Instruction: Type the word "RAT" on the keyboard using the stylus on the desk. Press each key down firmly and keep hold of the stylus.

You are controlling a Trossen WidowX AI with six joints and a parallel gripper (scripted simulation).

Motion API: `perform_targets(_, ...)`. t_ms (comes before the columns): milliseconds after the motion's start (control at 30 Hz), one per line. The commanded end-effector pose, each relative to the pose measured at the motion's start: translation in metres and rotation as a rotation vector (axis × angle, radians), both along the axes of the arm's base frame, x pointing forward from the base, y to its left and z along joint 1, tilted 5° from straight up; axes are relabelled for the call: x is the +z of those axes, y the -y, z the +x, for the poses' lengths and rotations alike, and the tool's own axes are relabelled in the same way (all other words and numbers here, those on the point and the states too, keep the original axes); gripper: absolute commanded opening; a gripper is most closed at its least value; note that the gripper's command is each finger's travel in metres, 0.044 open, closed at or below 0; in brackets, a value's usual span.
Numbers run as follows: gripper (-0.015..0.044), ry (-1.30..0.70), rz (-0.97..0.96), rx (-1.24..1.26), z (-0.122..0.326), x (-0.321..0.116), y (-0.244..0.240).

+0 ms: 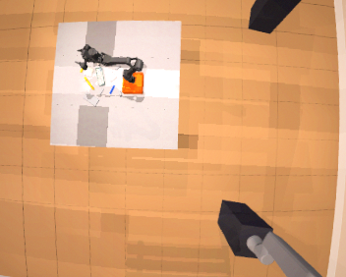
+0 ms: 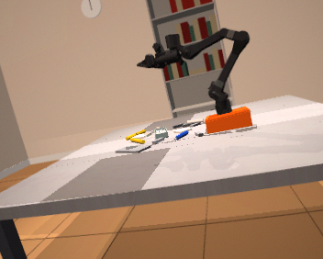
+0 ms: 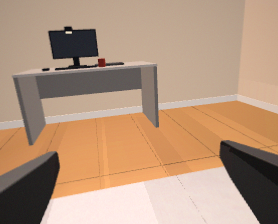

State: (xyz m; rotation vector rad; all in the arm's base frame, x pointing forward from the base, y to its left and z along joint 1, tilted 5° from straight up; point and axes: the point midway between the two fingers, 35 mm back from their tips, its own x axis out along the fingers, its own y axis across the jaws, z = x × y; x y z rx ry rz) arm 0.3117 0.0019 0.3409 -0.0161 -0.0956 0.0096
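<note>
While a blue stick [image 1: 112, 89] [image 2: 182, 134], possibly the stylus, lies slantwise near the orange block [image 1: 133, 87] [image 2: 229, 121], pointed end unclear; the arm [image 1: 115, 61] [image 2: 230, 63] reaches out high, elbow bent; its gripper [image 1: 79, 57] [image 2: 140, 64] [image 3: 141, 153] gapes empty.

The place looks like an office or study. Across the wood-coloured floor [image 1: 221, 162] [image 2: 170, 230] [image 3: 120, 145] from the near table [image 1: 143, 123] [image 2: 115, 179] [image 3: 100, 207] is a desk [image 3: 90, 84] bearing a monitor [image 3: 74, 44] and a red mug [image 3: 101, 62]. Behind the near table are a bookcase [image 2: 171, 98] of books [image 2: 185, 32] and a wall clock [image 2: 91, 6].
</note>
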Motion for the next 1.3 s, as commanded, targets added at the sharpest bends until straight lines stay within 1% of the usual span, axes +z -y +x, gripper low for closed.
perform_targets(0,0.0414,-0.012,-0.001,0.001,0.002,-0.002,0.000)
perform_targets(67,0.0361,-0.105,-0.012,0.009,0.014,-0.020,-0.004)
perform_targets(167,0.0283,-0.319,-0.044,0.032,0.036,-0.064,-0.013)
perform_targets(300,0.0178,-0.614,-0.101,0.070,0.052,-0.127,-0.027)
perform_targets(400,0.0099,-0.842,-0.154,0.105,0.053,-0.175,-0.037)
perform_targets(533,0.0000,-1.145,-0.236,0.157,0.040,-0.233,-0.048)
perform_targets(667,0.0000,-1.449,-0.330,0.213,0.016,-0.282,-0.056)
perform_targets(733,0.0000,-1.543,-0.361,0.232,0.006,-0.295,-0.058)
perform_targets(1200,0.0000,-1.555,-0.365,0.234,0.005,-0.296,-0.058)
perform_targets(1267,0.0000,-1.555,-0.366,0.233,0.010,-0.295,-0.049)
